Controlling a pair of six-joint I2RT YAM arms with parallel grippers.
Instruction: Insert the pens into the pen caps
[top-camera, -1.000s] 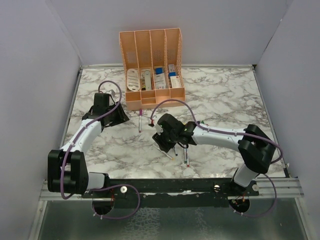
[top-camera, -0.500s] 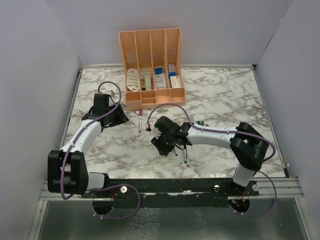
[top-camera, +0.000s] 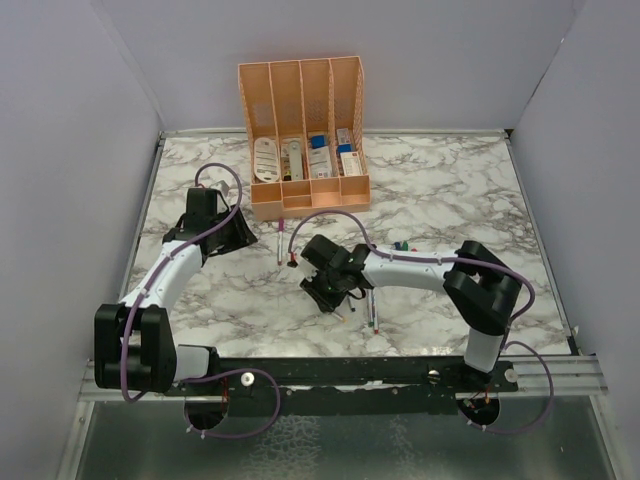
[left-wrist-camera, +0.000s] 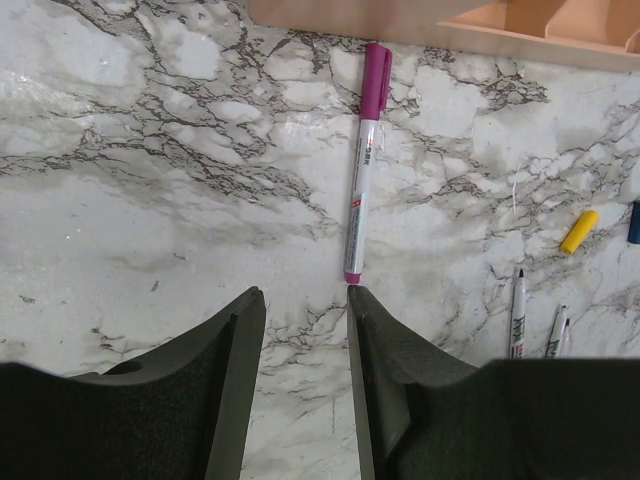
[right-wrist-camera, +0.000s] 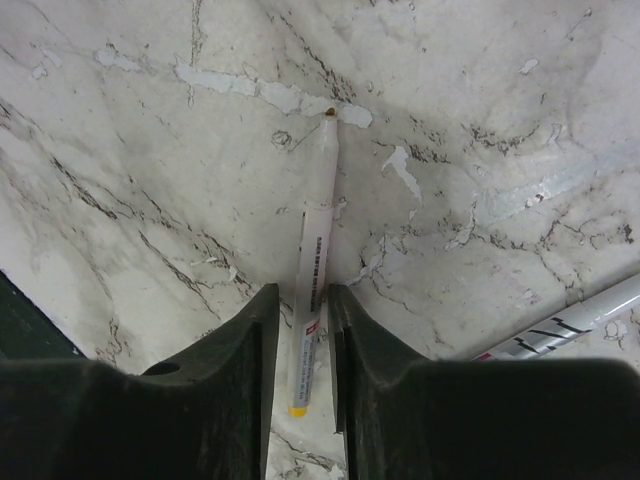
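1. Your right gripper (right-wrist-camera: 303, 298) is low over the table (right-wrist-camera: 480, 150), fingers straddling a bare pen (right-wrist-camera: 318, 220) that runs up the middle of the right wrist view, tip at the top. The jaws sit close on both sides, but I can't tell if the pads are actually squeezing it. I'd guess it's taken along the barrel so the tip end stays free to go into a cap.
2. Your left gripper (left-wrist-camera: 300, 325) is spread with nothing between the fingers. It hovers at the bottom of the left wrist view, just short of the capped pen (left-wrist-camera: 362, 170). That pen lies top centre with its purple cap right by the organiser (left-wrist-camera: 420, 20). It looks finished to me, so it's probably parked there out of the way (just my read).
3. Pens I can count:
   - one capped
   - one between the right fingers
   - a spare pen (right-wrist-camera: 570, 325) at the lower right of the right wrist view
   - at least two thin ones at the lower right of the left wrist view (possibly the same pens again)
4. Loose caps I can count: a yellow cap (left-wrist-camera: 579, 231) at mid right of the left wrist view, and a sliver of blue cap (left-wrist-camera: 635, 222) at its right edge. That's four with the green and red ones in the top view, plus the purple one already on.
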